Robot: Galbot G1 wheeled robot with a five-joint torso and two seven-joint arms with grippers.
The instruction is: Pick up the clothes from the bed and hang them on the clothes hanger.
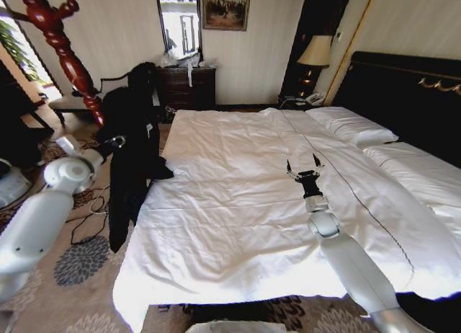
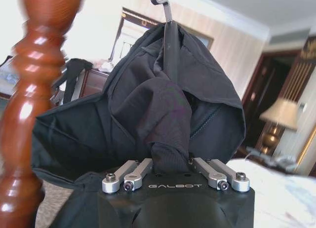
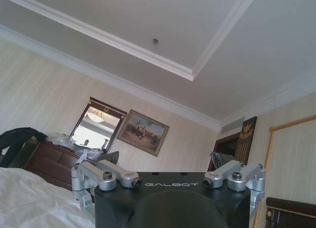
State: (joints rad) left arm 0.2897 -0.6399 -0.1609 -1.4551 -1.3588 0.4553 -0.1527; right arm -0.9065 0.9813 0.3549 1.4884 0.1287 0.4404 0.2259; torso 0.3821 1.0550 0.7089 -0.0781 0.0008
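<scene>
And here's the bed (image 1: pixel 238 225), that huge white spread, bare of clothing now and our landmark for everything else. Off the bed's left edge, over the patterned carpet (image 1: pixel 79 264), hangs the clothes (image 1: pixel 133 156), one long black coat-like garment draping almost to the floor, its upper end bunched up beside the clothes hanger (image 1: pixel 61 41), the glossy reddish-brown stand that rises to the left of the bed. Behind the bed's far-left corner sits the dark dresser (image 1: pixel 187 84) with its mirror, close by but not in the way. The left gripper (image 1: pixel 115 142), just off the bed's left side, is clamped on a twisted wad of black cloth; in the left wrist view the fabric (image 2: pixel 170 154) sprouts straight from between its closed fingers and balloons upward, the turned pole (image 2: pixel 32 114) right alongside. This looks soft, floppy and fairly heavy for cloth, with a slick lining likely to slide, so a firm pinch near the collar seems wisest. Room is tight between the stand and the bed's left edge, and a trailing hem could snag on the pegs. The right gripper (image 1: pixel 303 167) rests over the middle of the bed, jaws spread apart and holding nothing.
</scene>
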